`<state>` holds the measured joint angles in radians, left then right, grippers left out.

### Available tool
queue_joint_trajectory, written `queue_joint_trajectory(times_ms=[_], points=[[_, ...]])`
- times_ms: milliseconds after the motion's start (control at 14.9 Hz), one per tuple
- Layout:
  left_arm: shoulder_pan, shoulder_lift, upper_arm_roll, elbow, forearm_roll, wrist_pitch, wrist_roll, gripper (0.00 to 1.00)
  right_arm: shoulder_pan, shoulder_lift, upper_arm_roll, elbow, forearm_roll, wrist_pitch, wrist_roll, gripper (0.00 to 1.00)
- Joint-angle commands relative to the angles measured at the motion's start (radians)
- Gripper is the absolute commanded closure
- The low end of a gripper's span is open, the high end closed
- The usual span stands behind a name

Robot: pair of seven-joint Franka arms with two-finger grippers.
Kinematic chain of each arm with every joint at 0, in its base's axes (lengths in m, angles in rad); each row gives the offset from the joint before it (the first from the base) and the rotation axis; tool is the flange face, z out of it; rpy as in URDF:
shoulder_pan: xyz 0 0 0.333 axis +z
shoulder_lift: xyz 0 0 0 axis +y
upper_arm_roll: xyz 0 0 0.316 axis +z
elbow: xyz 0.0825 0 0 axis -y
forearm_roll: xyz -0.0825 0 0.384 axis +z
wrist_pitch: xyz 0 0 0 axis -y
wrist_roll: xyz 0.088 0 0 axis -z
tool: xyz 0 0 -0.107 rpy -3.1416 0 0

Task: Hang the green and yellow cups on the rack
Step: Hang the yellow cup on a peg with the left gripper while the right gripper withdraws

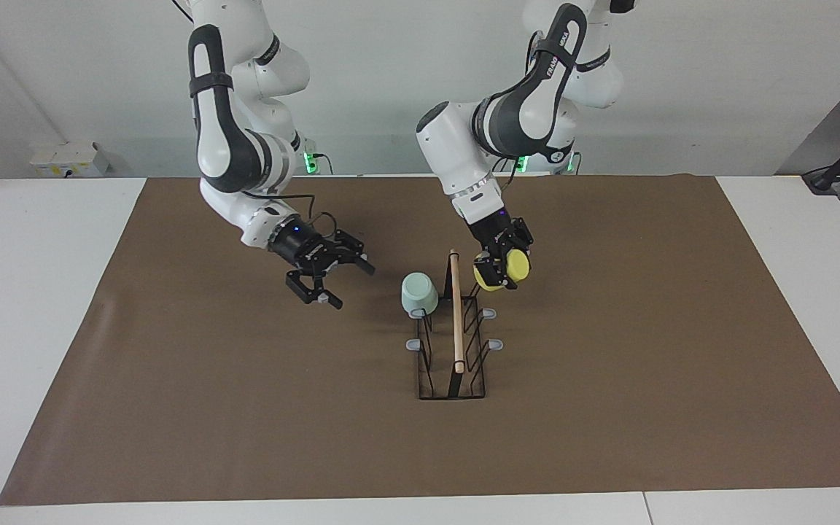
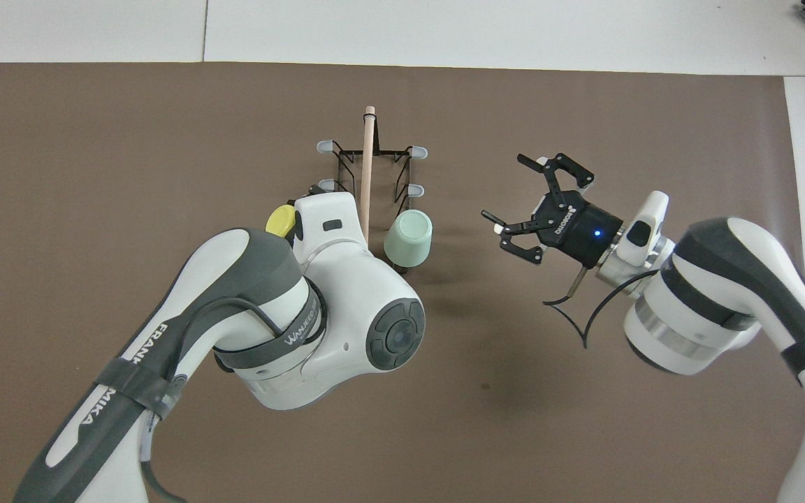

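Note:
The black wire rack (image 1: pixel 456 328) with a wooden rod along its top stands mid-table; it also shows in the overhead view (image 2: pixel 367 161). The mint green cup (image 1: pixel 418 293) hangs mouth-down on the prong nearest the robots, on the right arm's side (image 2: pixel 408 239). My right gripper (image 1: pixel 347 284) is open and empty, apart from the cup, toward the right arm's end (image 2: pixel 507 188). My left gripper (image 1: pixel 502 281) is shut on the yellow cup (image 1: pixel 509 267) and holds it on its side beside the rod, over the rack's end nearest the robots. In the overhead view the left wrist hides most of the yellow cup (image 2: pixel 279 221).
A brown mat (image 1: pixel 609 364) covers the white table (image 1: pixel 41 292). Several grey-tipped prongs (image 1: pixel 493 343) on the rack carry nothing. A white power strip (image 1: pixel 70 159) lies at the table's edge by the wall.

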<state>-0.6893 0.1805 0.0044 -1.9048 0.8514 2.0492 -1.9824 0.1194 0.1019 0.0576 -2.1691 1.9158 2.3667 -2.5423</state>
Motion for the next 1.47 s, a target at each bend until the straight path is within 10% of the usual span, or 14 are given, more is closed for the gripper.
queue_joint_trajectory(times_ms=[0, 67, 201, 402, 1205, 1406], points=[[-0.029, 0.014, 0.011, 0.020, 0.029, -0.007, -0.029, 1.00, -0.114, 0.015, 0.011, 0.046, -0.232, -0.021, 0.001, 0.00], [-0.032, 0.017, 0.009, 0.021, 0.029, 0.003, -0.027, 0.90, -0.136, 0.021, 0.010, 0.057, -0.298, -0.026, 0.001, 0.00], [-0.030, 0.028, 0.008, 0.030, 0.026, 0.016, -0.021, 0.25, -0.182, 0.038, 0.010, 0.083, -0.441, -0.024, 0.002, 0.00], [-0.029, 0.025, 0.005, 0.038, 0.002, 0.028, -0.010, 0.05, -0.234, 0.056, 0.005, 0.117, -0.682, -0.011, 0.025, 0.00], [0.115, -0.053, 0.006, 0.013, -0.256, 0.054, 0.793, 0.00, -0.296, 0.105, -0.001, 0.270, -1.766, 0.052, 0.658, 0.00], [0.184, -0.065, 0.006, 0.012, -0.308, 0.054, 0.989, 0.00, -0.274, 0.084, 0.001, 0.270, -1.876, 0.002, 0.879, 0.00]])
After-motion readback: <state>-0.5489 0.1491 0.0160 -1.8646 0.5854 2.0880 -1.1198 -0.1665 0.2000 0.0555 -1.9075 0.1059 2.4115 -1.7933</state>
